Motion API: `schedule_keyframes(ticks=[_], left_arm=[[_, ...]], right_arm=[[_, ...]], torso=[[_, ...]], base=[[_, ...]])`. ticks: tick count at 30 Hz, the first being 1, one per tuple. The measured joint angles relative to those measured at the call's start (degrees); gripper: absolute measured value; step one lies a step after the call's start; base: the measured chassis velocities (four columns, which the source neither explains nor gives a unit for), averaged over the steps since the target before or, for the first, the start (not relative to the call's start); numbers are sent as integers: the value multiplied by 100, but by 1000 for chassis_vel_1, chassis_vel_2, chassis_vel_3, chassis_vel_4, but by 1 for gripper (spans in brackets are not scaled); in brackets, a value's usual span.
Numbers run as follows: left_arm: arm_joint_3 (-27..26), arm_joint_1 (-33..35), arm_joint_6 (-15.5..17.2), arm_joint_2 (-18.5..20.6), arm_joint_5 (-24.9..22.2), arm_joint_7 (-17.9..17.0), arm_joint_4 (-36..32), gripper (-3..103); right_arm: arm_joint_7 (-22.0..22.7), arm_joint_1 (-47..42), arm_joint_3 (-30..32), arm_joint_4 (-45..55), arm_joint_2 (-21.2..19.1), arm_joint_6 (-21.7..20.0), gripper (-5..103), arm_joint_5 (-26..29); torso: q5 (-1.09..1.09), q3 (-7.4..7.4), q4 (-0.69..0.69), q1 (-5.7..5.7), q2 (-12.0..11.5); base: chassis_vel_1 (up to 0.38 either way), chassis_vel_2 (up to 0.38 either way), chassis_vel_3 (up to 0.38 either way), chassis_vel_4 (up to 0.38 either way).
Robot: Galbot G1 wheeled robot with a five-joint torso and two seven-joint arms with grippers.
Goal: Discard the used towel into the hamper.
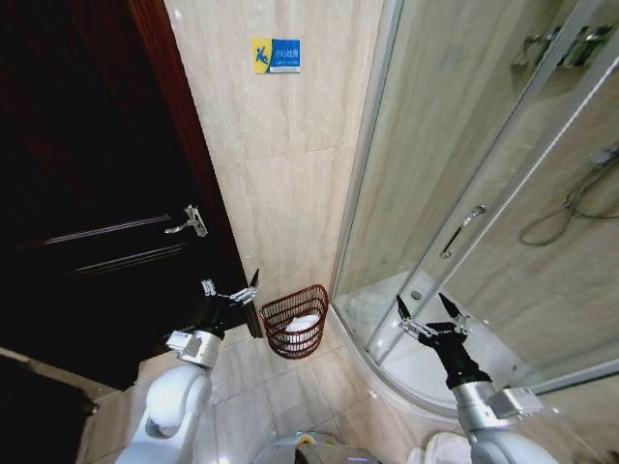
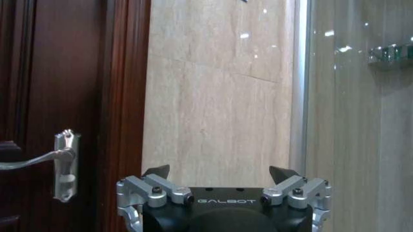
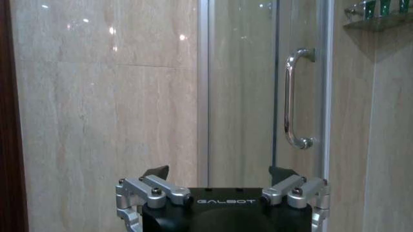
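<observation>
The hamper [image 1: 294,321], a small round red-brown wire basket, stands on the floor against the tiled wall. A white towel [image 1: 304,325] lies inside it. My left gripper [image 1: 232,285] hangs open just left of the hamper, high above its rim, with nothing between its fingers. In the left wrist view that gripper [image 2: 219,171] points at the bare wall. My right gripper [image 1: 427,309] is open and empty over the shower threshold, well right of the hamper. Its wrist view shows the gripper [image 3: 219,171] facing the shower door.
A dark wooden door [image 1: 87,193] with a metal handle [image 1: 189,223] fills the left. A curved glass shower enclosure [image 1: 464,193] with a door handle [image 3: 294,96] takes the right. Beige floor tiles [image 1: 251,387] lie between. Something white [image 1: 447,450] lies on the floor near my right arm.
</observation>
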Motion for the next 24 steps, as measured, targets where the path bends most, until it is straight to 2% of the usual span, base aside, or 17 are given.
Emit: schedule_keyframes(ticks=[24], left_arm=[[28,98,-343,-19,101,-9,114,100]], right_arm=[[60,-71,28,-40,7,144,100,-26]], torso=[[-1,0,0,0,0]], base=[[55,-51,-54,59]])
